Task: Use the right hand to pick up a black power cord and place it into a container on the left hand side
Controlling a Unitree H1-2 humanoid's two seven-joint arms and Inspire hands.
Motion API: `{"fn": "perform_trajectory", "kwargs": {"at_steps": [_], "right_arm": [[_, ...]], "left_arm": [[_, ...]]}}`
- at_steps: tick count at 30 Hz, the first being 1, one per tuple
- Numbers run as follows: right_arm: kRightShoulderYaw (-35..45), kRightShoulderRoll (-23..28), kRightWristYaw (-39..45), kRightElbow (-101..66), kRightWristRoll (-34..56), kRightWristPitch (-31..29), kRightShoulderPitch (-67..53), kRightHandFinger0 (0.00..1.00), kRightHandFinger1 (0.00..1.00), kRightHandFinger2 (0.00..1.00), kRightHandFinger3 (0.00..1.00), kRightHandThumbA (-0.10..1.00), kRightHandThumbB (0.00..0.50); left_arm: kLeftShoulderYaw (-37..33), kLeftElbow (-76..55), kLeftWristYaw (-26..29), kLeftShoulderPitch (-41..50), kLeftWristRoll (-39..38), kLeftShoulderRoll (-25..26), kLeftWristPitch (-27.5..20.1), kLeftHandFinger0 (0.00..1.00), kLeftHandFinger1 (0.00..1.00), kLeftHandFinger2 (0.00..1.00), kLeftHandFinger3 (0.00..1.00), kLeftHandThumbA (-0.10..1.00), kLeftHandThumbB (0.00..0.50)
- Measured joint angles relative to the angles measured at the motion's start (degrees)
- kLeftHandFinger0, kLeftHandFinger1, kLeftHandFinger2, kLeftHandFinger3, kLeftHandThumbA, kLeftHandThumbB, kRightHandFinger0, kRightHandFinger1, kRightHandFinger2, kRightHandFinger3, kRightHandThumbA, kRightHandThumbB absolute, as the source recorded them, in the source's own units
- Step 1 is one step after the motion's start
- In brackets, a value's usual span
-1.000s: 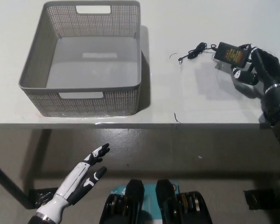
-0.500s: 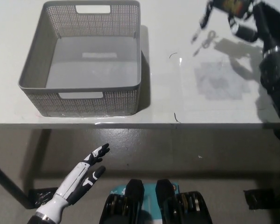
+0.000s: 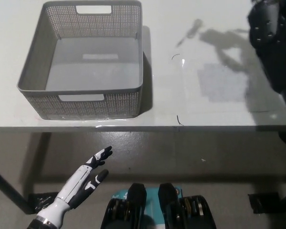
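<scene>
The grey mesh basket [image 3: 32,62] stands empty on the left half of the white table [image 3: 181,102]. My black right arm [image 3: 271,52] is raised high at the top right, close to the camera, and its hand end runs off the top edge. No black power cord shows in this view. Only a shadow [image 3: 214,36] of the arm and of something thin hanging from it falls on the table right of the basket. My white left hand [image 3: 86,179] rests open, low at the lower left, below the table's front edge.
The table's front edge [image 3: 143,127] crosses the picture below the basket, with dark floor beneath. Two small dark marks [image 3: 175,56] lie on the tabletop right of the basket. A dull rectangular patch [image 3: 224,81] shows on the right half of the table.
The right arm has lifted the adapter and cord off the table's right side and up out of the picture's top edge. The left hand has not moved.
</scene>
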State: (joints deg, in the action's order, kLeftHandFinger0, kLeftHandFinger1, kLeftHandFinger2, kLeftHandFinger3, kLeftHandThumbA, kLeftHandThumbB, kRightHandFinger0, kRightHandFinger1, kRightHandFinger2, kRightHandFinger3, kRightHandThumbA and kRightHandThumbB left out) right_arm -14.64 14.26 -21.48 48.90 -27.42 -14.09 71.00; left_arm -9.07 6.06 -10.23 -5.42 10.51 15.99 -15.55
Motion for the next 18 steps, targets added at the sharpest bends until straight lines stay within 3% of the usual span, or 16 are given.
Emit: {"fn": "perform_trajectory", "kwargs": {"at_steps": [4, 6, 7, 14, 18], "right_arm": [[-0.53, -4.0, 0.9, -4.61, -0.33, 0.27, -0.76, 0.13, 0.54, 0.75, 0.77, -0.1, 0.166], [-0.99, -5.87, 1.3, -6.06, -0.71, 1.04, -1.19, 0.07, 0.41, 0.68, 0.64, -0.1, 0.202], [-1.32, -7.08, 1.38, -6.52, -0.93, 1.42, -1.37, 0.05, 0.37, 0.67, 0.62, -0.1, 0.186], [-2.34, -14.87, 1.28, -2.68, -1.77, 2.43, -1.4, 0.0, 0.32, 0.65, 0.6, -0.1, 0.188], [-2.73, -18.68, 1.1, 1.48, -2.25, 2.55, -1.35, 0.0, 0.25, 0.6, 0.51, -0.1, 0.197]], "left_arm": [[0.01, -0.33, -0.34, -0.07, 0.15, 0.01, 0.11, 1.0, 1.0, 1.0, 1.0, 0.99, 0.411], [0.03, -0.46, -0.4, -0.09, 0.2, 0.02, 0.11, 1.0, 1.0, 1.0, 1.0, 0.99, 0.418], [0.04, -0.47, -0.42, -0.1, 0.22, 0.02, 0.11, 1.0, 1.0, 1.0, 1.0, 0.99, 0.409], [0.02, -0.47, -0.68, -0.18, 0.22, 0.02, 0.11, 1.0, 1.0, 1.0, 1.0, 0.98, 0.4], [0.0, -0.46, -0.93, -0.32, 0.22, 0.02, 0.09, 1.0, 1.0, 1.0, 1.0, 0.97, 0.402]]}}
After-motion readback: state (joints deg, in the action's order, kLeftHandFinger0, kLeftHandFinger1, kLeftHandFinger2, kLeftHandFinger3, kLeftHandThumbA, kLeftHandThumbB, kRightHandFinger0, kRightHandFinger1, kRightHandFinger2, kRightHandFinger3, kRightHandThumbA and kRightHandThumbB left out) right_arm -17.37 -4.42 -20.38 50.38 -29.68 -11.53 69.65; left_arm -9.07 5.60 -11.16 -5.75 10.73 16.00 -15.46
